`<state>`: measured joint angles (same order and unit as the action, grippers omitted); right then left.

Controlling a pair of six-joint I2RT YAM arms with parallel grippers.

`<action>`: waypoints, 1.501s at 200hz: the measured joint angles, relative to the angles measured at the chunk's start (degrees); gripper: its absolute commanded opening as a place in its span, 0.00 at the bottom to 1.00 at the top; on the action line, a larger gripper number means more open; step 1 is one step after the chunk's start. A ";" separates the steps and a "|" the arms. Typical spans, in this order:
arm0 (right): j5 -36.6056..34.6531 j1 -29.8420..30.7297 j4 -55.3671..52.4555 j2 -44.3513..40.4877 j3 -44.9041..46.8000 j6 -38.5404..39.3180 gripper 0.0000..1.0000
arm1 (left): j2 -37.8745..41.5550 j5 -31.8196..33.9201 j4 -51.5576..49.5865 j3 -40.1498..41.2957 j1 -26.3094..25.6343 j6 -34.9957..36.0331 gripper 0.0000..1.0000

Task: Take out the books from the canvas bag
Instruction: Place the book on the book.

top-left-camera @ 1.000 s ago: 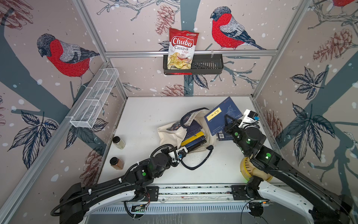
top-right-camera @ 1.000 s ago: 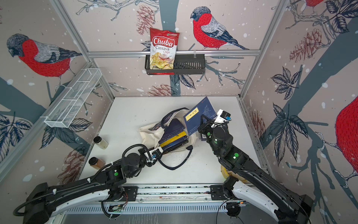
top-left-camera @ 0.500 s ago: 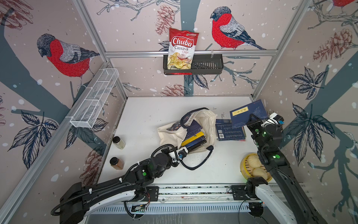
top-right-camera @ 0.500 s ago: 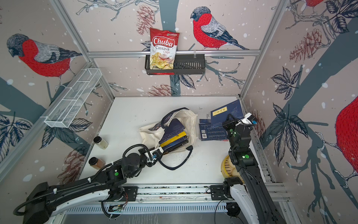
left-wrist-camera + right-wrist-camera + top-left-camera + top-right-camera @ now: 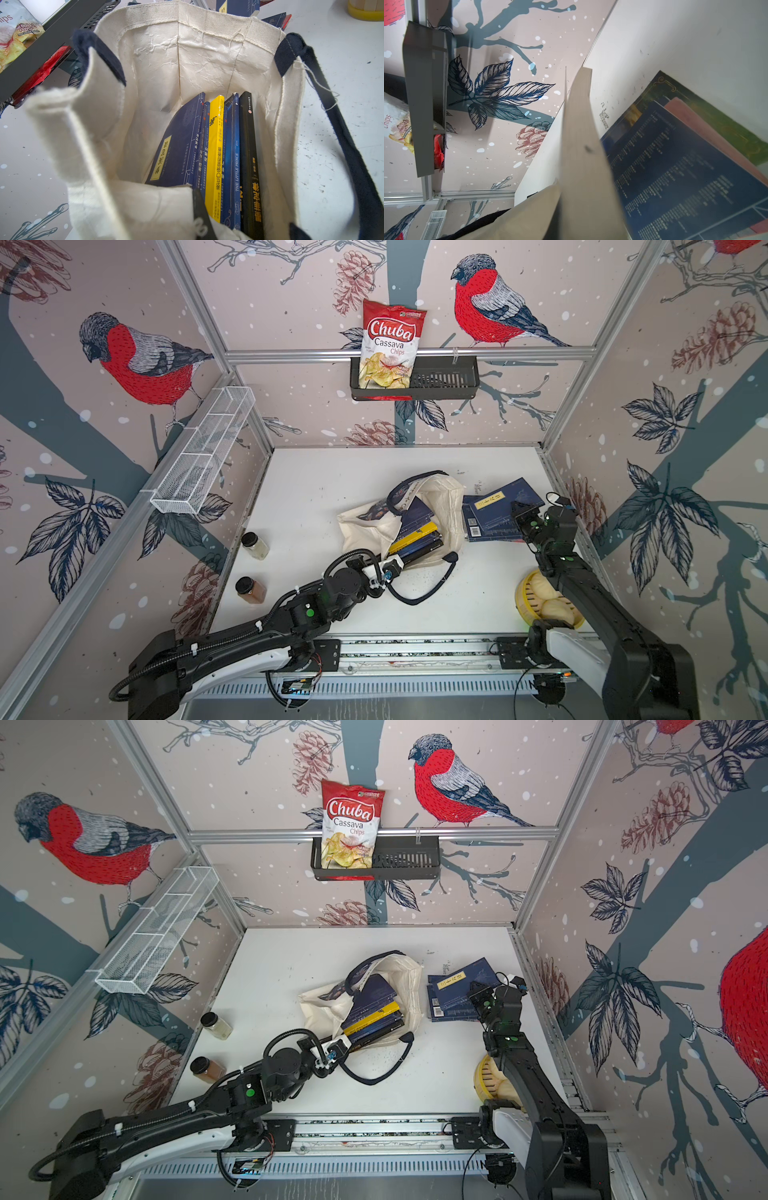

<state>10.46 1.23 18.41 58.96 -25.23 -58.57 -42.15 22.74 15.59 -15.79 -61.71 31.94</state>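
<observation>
The left arm [image 5: 232, 645] and right arm [image 5: 590, 597] are black, with white shells [image 5: 573, 651] by their bases. Green dots [image 5: 308, 612] mark the joints. A black ribbed cable [image 5: 347, 553] loops over the left wrist, and white zip ties [image 5: 258, 626] bind it. The right claw [image 5: 520, 512] is black.

Open canvas bag [image 5: 368, 526] (upright), books [image 5: 417, 536] inside
</observation>
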 measured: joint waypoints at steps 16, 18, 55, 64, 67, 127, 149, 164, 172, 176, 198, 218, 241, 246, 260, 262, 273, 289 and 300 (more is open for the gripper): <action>0.33 0.02 2.25 2.38 0.74 -0.09 0.00 | 0.00 0.00 0.00 0.00 0.00 0.00 0.00; 0.37 0.02 2.58 2.62 0.94 -0.15 0.00 | 0.00 0.00 0.00 0.00 0.00 0.00 0.00; 0.17 0.17 6.34 7.08 3.74 -1.36 0.00 | -0.22 -0.02 0.02 0.00 0.00 0.00 0.00; -0.02 0.26 7.19 7.76 4.26 -1.38 0.00 | -0.22 -0.02 0.02 0.00 0.00 0.00 0.00; -0.11 0.28 7.67 7.93 4.50 -1.40 0.00 | -0.22 -0.02 0.04 0.00 0.00 0.00 0.00; -7.61 4.22 8.57 8.61 5.68 -1.79 0.00 | -0.26 -0.02 0.13 0.00 -0.02 0.00 0.00; -8.87 4.37 8.26 11.89 5.68 -3.15 0.00 | -0.26 -0.02 0.15 0.00 -0.02 0.00 0.00; -9.55 4.68 8.57 14.12 5.57 -3.45 0.02 | -0.26 0.00 0.15 0.00 -0.07 0.00 0.00; -9.75 4.81 8.57 15.17 5.49 -4.46 0.07 | -0.24 0.00 0.15 0.00 -0.07 0.00 0.00; -9.81 4.83 8.55 15.52 5.44 -4.52 0.10 | -0.20 0.00 0.15 0.00 -0.07 0.00 0.00; -10.14 5.16 9.22 16.57 5.20 -4.79 0.23 | -0.15 0.04 0.15 0.00 -0.11 0.00 0.00; -10.71 5.51 9.29 17.27 5.20 -4.79 0.35 | -0.15 0.04 0.15 0.00 -0.11 0.00 0.00; -10.80 5.62 9.68 18.03 4.74 -4.94 0.46 | -0.15 0.04 0.15 0.00 -0.20 0.00 0.00; -10.78 5.62 9.77 18.16 4.57 -4.94 0.48 | -0.15 0.07 0.15 0.00 -0.24 0.00 0.00; -10.71 5.49 9.99 18.38 4.52 -5.92 0.56 | -0.15 0.07 0.15 0.00 -0.24 0.00 0.00; -10.67 5.46 10.05 18.38 4.52 -6.03 0.57 | -0.15 0.07 0.15 0.00 -0.24 0.00 0.00; -10.29 5.44 10.62 18.21 4.59 -6.05 0.63 | -0.15 0.07 0.15 0.00 -0.24 0.00 0.00; -10.08 5.40 10.95 17.62 4.72 -6.47 0.73 | -0.17 0.07 0.15 0.00 -0.24 0.00 0.00; -10.05 5.38 10.71 17.05 4.66 -7.52 0.80 | -0.22 0.07 0.15 0.00 -0.24 0.00 0.00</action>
<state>0.40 6.61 29.12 76.01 -20.58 -66.08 -42.37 22.81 15.75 -15.79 -61.95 31.94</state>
